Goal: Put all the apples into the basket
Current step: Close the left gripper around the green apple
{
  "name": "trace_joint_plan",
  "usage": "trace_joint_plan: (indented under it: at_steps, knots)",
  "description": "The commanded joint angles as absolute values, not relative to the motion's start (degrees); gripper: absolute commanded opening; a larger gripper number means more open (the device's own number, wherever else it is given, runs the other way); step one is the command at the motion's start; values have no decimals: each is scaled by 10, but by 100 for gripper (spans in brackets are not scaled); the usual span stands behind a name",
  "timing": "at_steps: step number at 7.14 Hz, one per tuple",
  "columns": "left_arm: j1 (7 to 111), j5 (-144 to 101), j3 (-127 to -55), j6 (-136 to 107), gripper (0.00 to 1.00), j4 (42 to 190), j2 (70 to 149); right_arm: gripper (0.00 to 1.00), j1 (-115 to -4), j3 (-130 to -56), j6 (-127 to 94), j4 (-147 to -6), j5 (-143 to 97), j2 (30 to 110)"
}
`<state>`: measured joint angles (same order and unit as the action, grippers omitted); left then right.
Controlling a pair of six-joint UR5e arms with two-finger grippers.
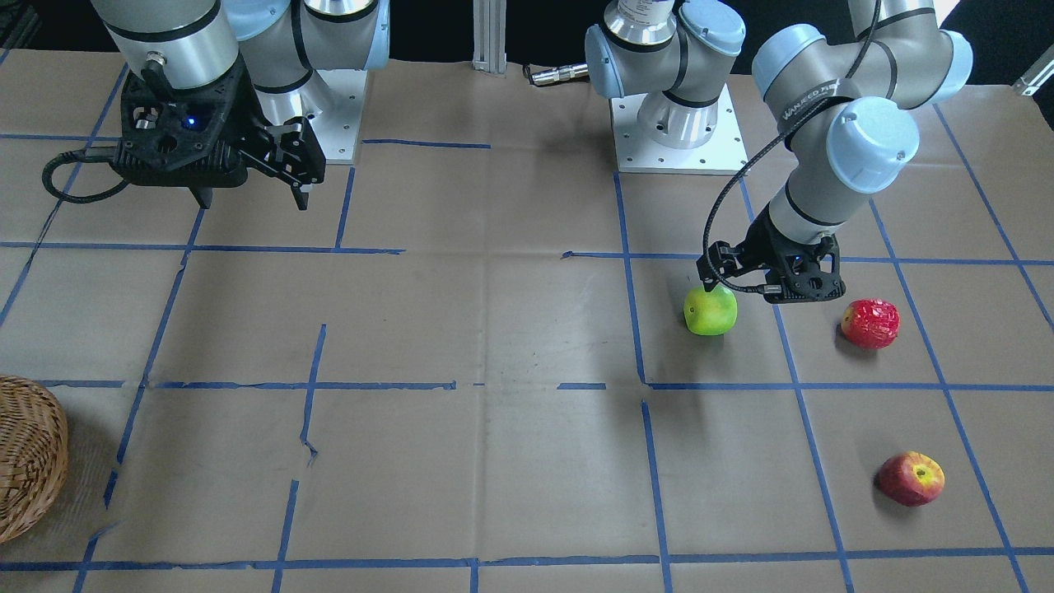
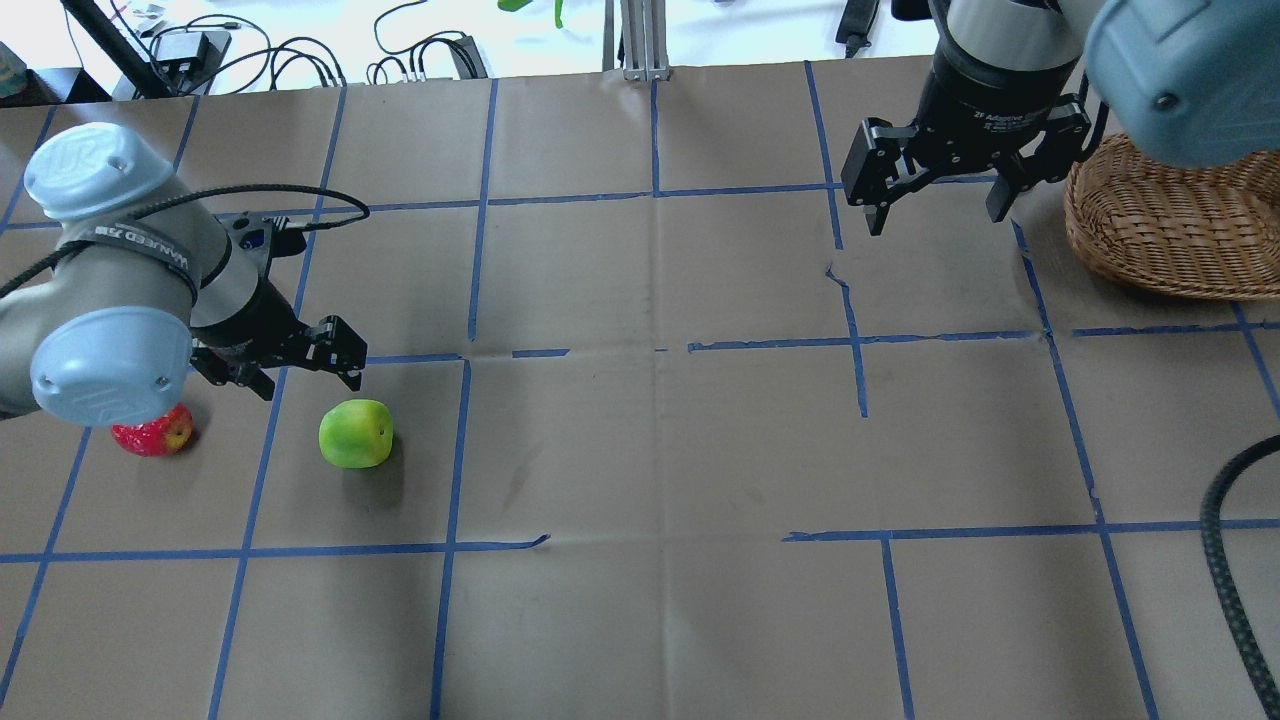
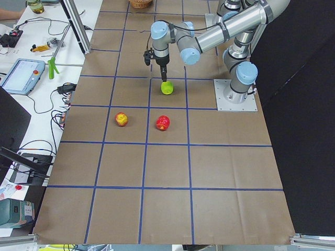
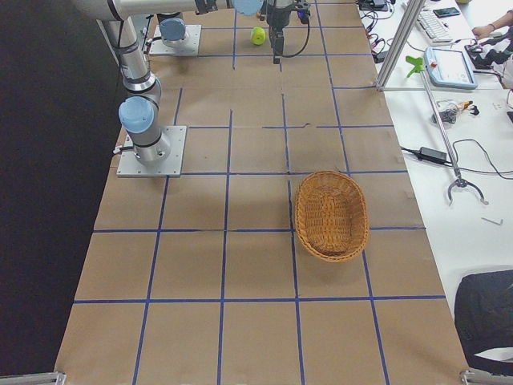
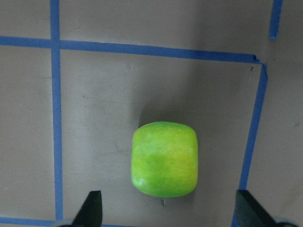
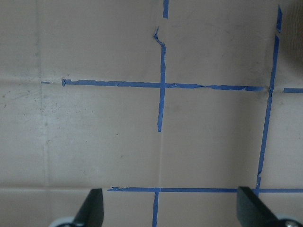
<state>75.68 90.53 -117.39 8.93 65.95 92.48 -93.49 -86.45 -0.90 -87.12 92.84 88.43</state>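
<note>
The wicker basket [image 4: 331,216], at the centre of the exterior right view, is found empty; no step is judged complete. The right gripper [image 2: 937,218] is held over the bare table [image 2: 650,450] at the upper right of the overhead view, fingers spread wide, nothing gripped. The left gripper [image 2: 305,380], at the left of that view, is positioned just over the yellow-green apple [image 2: 355,434], fingers wide and not closed on it. The speckled red apple [image 1: 870,323] and red-yellow apple [image 1: 911,478] lie untouched at the right of the front-facing view. All three transfers are outstanding.
</note>
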Motion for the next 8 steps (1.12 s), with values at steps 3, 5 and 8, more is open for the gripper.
trace_joint_plan:
  at_steps: [3,5,8]
  knots:
    - [756,905,-1194,63,98,595,1001,100,-933,-866,-8,-871,932,884]
    - [758,906,-1199,62,98,577,1024,100,-934,-866,-8,-872,929,884]
    - [759,907,-1207,66,82,578,1023,100,-934,-866,-8,-871,928,885]
